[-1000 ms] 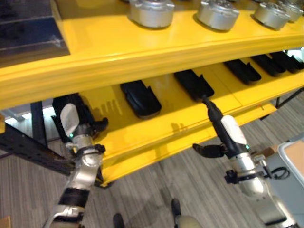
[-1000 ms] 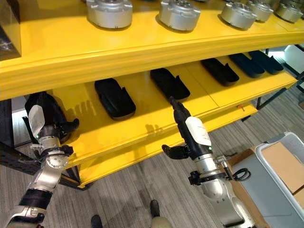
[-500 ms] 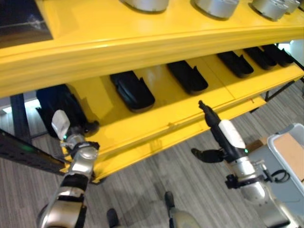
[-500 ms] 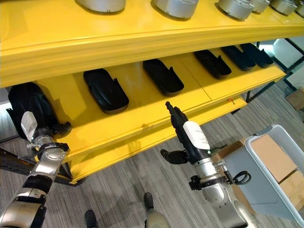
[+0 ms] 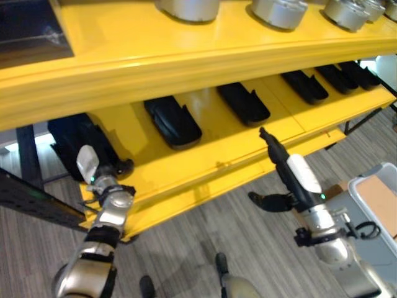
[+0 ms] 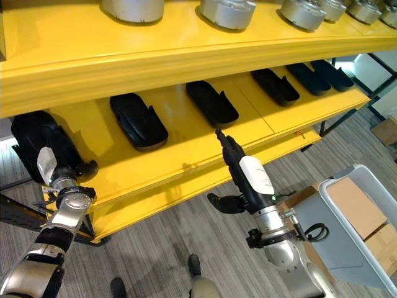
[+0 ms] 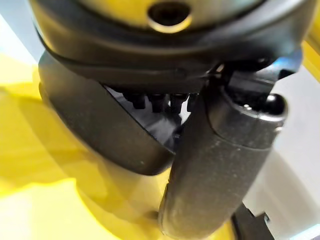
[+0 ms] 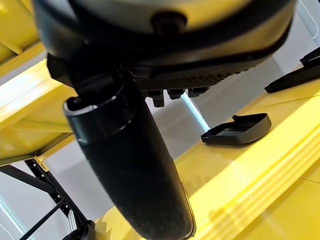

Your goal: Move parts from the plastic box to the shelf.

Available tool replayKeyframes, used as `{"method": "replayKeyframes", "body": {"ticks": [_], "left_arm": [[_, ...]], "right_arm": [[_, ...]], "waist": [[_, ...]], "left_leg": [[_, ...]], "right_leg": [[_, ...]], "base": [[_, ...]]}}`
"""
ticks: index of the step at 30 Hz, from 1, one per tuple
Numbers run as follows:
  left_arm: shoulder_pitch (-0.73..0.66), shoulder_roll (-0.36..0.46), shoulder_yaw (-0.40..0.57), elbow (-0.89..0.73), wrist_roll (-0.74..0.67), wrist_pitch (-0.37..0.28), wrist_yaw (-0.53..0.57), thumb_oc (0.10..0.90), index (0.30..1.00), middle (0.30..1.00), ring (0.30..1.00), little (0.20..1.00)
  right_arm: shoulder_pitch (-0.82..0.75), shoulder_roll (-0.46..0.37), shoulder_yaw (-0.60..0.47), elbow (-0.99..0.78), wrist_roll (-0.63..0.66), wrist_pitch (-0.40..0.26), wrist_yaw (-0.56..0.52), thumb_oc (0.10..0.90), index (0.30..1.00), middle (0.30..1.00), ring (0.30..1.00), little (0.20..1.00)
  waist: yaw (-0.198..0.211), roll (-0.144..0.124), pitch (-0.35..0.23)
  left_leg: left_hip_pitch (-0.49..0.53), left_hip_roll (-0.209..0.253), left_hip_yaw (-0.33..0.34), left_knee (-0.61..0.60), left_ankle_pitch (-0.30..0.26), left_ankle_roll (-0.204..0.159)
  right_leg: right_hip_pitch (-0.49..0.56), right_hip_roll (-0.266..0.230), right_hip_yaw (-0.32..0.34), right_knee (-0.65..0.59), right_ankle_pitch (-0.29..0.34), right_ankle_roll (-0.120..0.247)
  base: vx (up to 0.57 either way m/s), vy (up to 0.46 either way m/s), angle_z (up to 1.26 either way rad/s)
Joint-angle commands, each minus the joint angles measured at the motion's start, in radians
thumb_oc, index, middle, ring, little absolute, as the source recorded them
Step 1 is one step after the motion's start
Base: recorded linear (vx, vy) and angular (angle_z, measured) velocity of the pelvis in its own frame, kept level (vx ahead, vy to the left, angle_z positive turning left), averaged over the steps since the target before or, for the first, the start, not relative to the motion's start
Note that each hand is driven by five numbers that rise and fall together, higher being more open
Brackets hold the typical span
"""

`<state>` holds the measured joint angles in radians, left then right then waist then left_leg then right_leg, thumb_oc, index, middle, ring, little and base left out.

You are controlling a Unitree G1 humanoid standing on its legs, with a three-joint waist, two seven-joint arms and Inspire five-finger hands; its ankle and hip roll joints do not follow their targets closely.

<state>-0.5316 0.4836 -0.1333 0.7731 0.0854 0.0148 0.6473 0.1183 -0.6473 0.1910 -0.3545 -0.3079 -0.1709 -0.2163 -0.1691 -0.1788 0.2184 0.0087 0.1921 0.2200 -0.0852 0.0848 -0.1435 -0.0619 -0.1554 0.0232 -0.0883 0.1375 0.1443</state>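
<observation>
The yellow shelf (image 6: 155,59) is already carrying much of the load: round silver metal parts (image 6: 226,12) are sitting in a row on its upper level, and black moulded parts (image 6: 138,119) are lying spaced along the lower level, with bare stretches between them. Judging by this, the task is well under way, though how many parts are left is not showing.

The grey plastic box (image 6: 347,239) is standing on the floor to the robot's right, with brown cardboard pieces (image 6: 355,205) lying in it.

The left hand (image 6: 53,166) is reaching to the leftmost black part (image 6: 37,139) at the lower level's end; whether its fingers are gripping it I cannot tell. The right hand (image 6: 239,171) is hovering before the lower shelf's front edge, fingers straight, carrying nothing.

The lower shelf's front edge is flat, with no raised lip standing between the hands and the free spots.
</observation>
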Motion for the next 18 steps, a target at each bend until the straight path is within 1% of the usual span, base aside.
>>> {"method": "replayKeyframes", "body": {"ticks": [1,10,18], "left_arm": [[-0.06,-0.047,-0.045,0.081,0.024,-0.02,-0.063,0.9,1.0,1.0,1.0,1.0],[-0.032,-0.066,-0.092,0.07,0.092,-0.019,-0.103,0.9,1.0,1.0,1.0,1.0],[-0.031,-0.081,-0.097,0.082,0.092,-0.023,-0.11,0.9,1.0,1.0,1.0,1.0]], "right_arm": [[-0.098,-0.048,-0.074,-0.124,0.061,-0.078,-0.06,0.9,1.0,1.0,1.0,1.0],[-0.095,-0.034,-0.081,-0.114,0.062,-0.076,-0.05,0.9,1.0,1.0,1.0,1.0],[-0.087,-0.034,-0.084,-0.115,0.053,-0.077,-0.051,0.9,1.0,1.0,1.0,1.0]], "waist": [[-0.019,0.014,0.002],[-0.021,0.02,-0.001],[-0.022,0.022,0.0]], "left_leg": [[0.119,-0.004,0.041,-0.002,-0.057,0.044],[0.122,-0.004,0.044,-0.002,-0.061,0.045],[0.124,-0.006,0.045,-0.002,-0.062,0.046]], "right_leg": [[0.072,0.022,0.018,0.018,-0.052,0.005],[0.072,0.021,0.018,0.019,-0.051,0.005],[0.073,0.02,0.019,0.018,-0.049,0.005]], "base": [[0.0,0.0,0.0],[0.0,-0.002,-0.02],[0.0,-0.001,-0.01]]}}
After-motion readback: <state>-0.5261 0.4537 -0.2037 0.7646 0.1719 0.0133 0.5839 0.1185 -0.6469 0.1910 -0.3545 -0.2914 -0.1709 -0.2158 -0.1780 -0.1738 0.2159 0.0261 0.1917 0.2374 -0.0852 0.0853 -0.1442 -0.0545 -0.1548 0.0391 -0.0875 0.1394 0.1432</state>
